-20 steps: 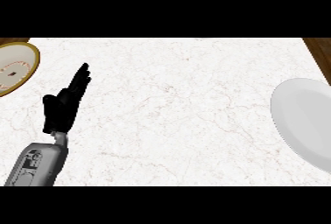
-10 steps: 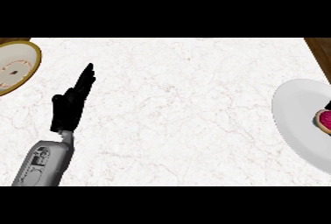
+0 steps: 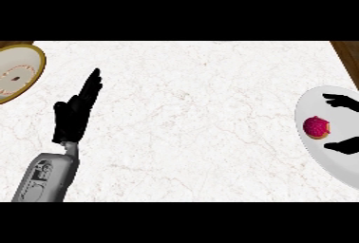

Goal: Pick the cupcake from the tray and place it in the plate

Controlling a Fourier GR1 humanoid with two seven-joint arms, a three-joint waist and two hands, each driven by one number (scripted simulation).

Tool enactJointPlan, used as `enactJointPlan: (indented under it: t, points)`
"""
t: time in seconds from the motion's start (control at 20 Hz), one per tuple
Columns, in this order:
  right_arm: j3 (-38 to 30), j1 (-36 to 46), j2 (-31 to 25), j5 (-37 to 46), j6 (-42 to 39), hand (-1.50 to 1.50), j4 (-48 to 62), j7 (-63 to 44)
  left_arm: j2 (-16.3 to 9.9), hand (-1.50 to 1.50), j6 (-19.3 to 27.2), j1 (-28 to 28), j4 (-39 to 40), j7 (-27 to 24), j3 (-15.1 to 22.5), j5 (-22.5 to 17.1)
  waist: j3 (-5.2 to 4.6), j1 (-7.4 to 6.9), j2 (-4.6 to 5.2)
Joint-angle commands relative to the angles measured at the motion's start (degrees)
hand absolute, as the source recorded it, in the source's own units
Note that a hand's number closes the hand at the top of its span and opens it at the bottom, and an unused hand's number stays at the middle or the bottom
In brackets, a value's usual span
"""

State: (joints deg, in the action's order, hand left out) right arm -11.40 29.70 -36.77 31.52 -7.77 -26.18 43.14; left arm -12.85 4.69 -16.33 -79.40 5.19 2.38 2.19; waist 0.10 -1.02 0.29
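A pink-frosted cupcake [image 3: 317, 127] sits on the white plate [image 3: 336, 166] at the right edge of the head view. Only two black parts of my right hand [image 3: 342, 101] show, one above the cupcake and one below it. They are spread apart with a gap to the cupcake on each side, so this hand is open. The round gold-rimmed tray [image 3: 15, 71] lies at the far left, partly cut off. My left hand [image 3: 77, 111] rests open on the left part of the counter, fingers straight and pointing up, just right of the tray.
The white marble counter [image 3: 196, 118] spans the middle between tray and plate. A brown wooden strip [image 3: 348, 53] shows at the top right corner past the counter's edge.
The cupcake came in from the right edge and now sits further in on the plate. My right hand's fingers now show, spread on either side of it. The left hand drifted slightly right.
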Motion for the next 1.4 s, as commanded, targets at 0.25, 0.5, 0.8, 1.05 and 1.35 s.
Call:
enactJointPlan:
  t: [0.25, 0.5, 0.8, 1.05, 1.35]
  points:
    - [-12.5, 4.1, -4.9, -13.7, -12.8, -1.5, 5.7, 0.4, -0.2, 0.0, -0.1, 1.6, -2.8, 1.4, 0.1, 0.7, -0.04, 0.47, -0.23]
    - [-18.9, 1.7, -14.6, -18.6, -17.4, -1.5, 12.2, 0.7, -1.3, 0.0, -1.8, 1.5, -1.8, -0.1, -1.9, -1.0, 0.07, 0.3, 0.17]
    - [-22.3, -0.9, -21.2, -21.5, -21.9, -1.5, 16.9, 0.9, 1.2, 0.0, 0.0, 1.4, -3.3, 0.8, 0.8, 1.4, 0.36, -0.45, 0.62]
    - [-21.8, -5.2, -23.4, -21.3, -26.2, -1.5, 16.4, 4.1, 0.3, 0.0, -1.4, 2.2, -3.3, 0.4, -0.5, 0.0, 0.54, -0.4, 0.63]
    - [-22.0, -7.1, -25.5, -21.9, -28.8, -1.5, 15.7, 4.4, 1.2, 0.0, -0.7, 0.3, -1.5, 0.5, -0.5, 0.3, 0.69, 0.45, 0.74]
